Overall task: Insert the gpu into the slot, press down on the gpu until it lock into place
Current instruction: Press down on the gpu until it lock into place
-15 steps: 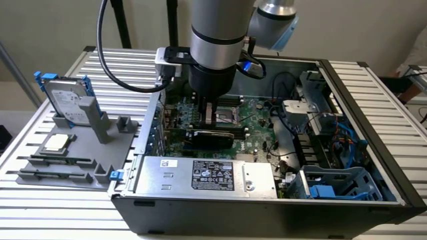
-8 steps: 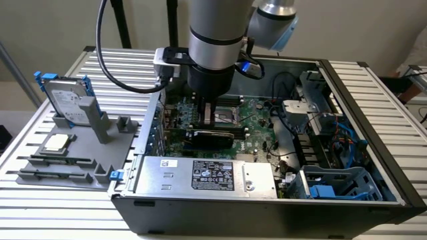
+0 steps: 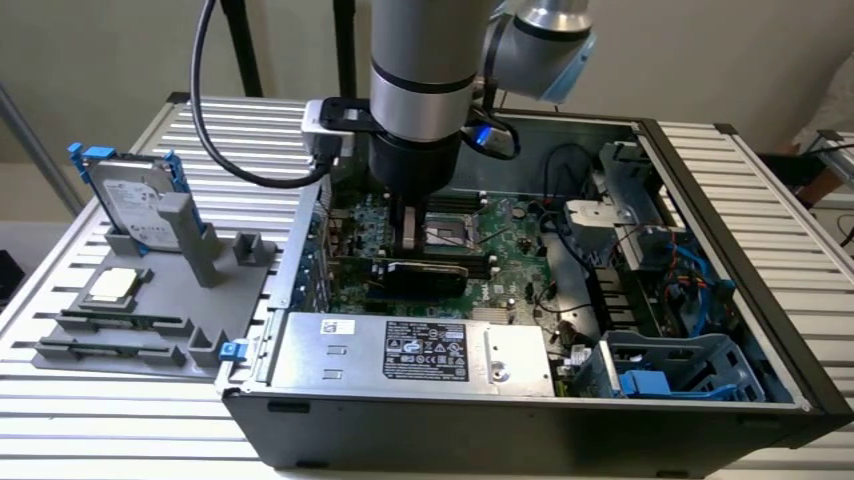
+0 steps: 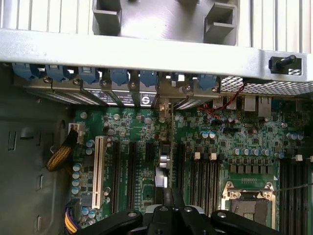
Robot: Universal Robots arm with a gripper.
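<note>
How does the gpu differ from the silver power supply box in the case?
The gpu is black; the power supply box is silver with a label. The gpu is a thin card standing on edge on the motherboard; the power supply box is thick and lies flat. The end effector hangs over the gpu, not the power supply box. Both are rectangular, inside the open case.

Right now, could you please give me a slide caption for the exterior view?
Arm reaches into the open computer case, shut end effector at the top edge of the upright gpu.
</note>
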